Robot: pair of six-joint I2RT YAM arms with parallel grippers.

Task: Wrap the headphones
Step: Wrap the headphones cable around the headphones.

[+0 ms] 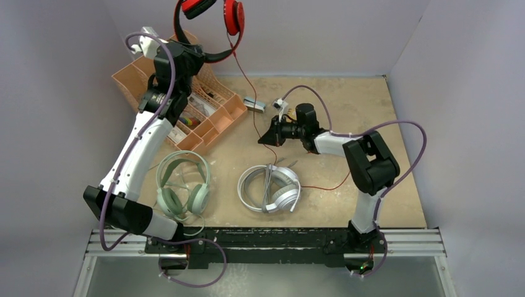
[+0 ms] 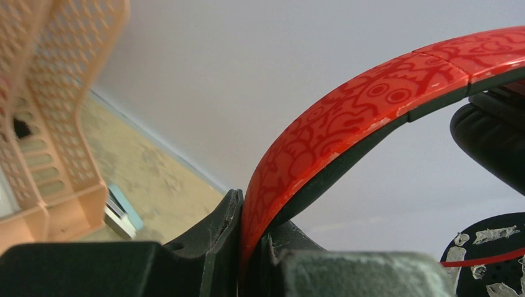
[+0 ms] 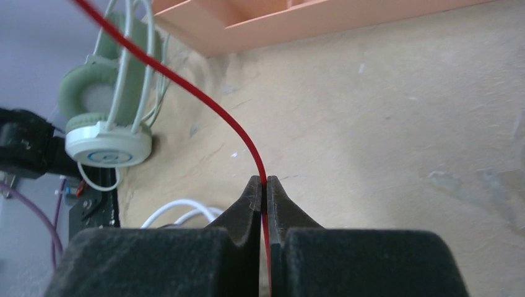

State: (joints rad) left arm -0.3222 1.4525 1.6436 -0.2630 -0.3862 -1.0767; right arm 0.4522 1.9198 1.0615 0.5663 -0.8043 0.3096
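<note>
**Over the back-left corner: red headset held up, its cord pinched lower down**

High above the peach perforated plastic basket (image 1: 218, 117), the left gripper (image 1: 197, 57) holds the red and black over-ear headset (image 1: 232, 15) clear of the tan wooden tabletop (image 1: 347, 105). In the left wrist view its jaws are clamped on the patterned red headband (image 2: 371, 93), with a black ear pad off to the right. A thin red cord (image 1: 244, 74) drops from the headset to the right gripper (image 1: 267, 139), which sits low near table centre. Its jaws are pressed together on the cord (image 3: 186, 80), fingertips meeting at (image 3: 264, 185). Beyond the pinch the cord trails along the table to the right.

The white over-ear headset with grey cord (image 1: 272, 189) lies flat on the table, just on the near side of the right gripper. The pale mint-green over-ear headset (image 1: 182, 185) lies flat to its left, beside the left arm, on the near side of the basket. Neither is touched by a gripper. A small flat bluish-grey item (image 1: 254, 104), possibly a card or box, lies just beside the basket's right corner.
</note>
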